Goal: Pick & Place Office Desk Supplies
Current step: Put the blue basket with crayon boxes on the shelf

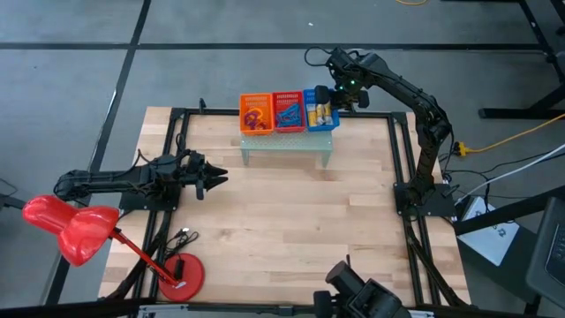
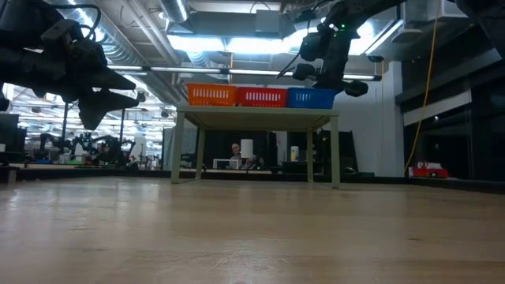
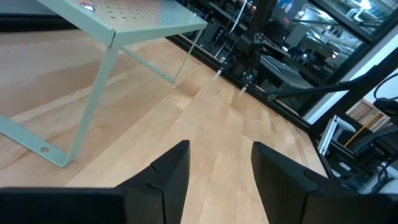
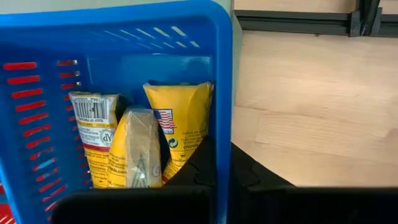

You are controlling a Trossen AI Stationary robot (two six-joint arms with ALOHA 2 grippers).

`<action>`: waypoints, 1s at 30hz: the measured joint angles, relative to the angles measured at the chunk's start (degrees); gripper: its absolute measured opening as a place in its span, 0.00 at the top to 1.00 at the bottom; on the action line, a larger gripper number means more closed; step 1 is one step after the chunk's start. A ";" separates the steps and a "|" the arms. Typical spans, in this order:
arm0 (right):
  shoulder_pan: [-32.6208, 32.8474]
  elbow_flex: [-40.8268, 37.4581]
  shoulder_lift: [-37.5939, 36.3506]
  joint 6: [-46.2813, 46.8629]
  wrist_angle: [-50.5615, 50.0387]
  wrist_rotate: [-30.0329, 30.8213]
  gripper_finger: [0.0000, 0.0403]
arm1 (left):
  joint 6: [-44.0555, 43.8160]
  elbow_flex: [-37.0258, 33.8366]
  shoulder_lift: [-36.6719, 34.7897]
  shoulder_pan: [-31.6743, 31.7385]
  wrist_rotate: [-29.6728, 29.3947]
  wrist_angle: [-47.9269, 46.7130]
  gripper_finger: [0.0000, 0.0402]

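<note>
Wood worktop [image 1: 291, 221] bare, supplies sit in 3 baskets on shelf [image 1: 287, 146]; my right jaws [image 1: 336, 95] shut on blue basket's wall, left jaws [image 1: 214, 177] wide, empty.

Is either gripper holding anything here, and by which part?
The left gripper is open and empty over the table. The right gripper is shut astride the blue basket's wall; nothing else seen held.

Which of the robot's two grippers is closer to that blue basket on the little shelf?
The right gripper: it sits shut at the blue basket, on its outer wall. The left gripper hangs open over the bare table, well away from the shelf.
</note>
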 joint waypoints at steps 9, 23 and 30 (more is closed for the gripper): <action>0.05 0.00 0.00 0.23 0.02 -0.56 0.96 | 0.00 -0.01 0.00 0.00 0.00 0.00 0.58; 0.45 0.00 0.00 0.21 0.20 -1.67 0.96 | 0.00 0.00 0.00 0.00 0.00 -0.01 0.58; 0.50 0.00 0.00 0.66 0.12 -1.62 0.96 | 0.00 0.01 0.00 0.00 0.00 0.00 0.58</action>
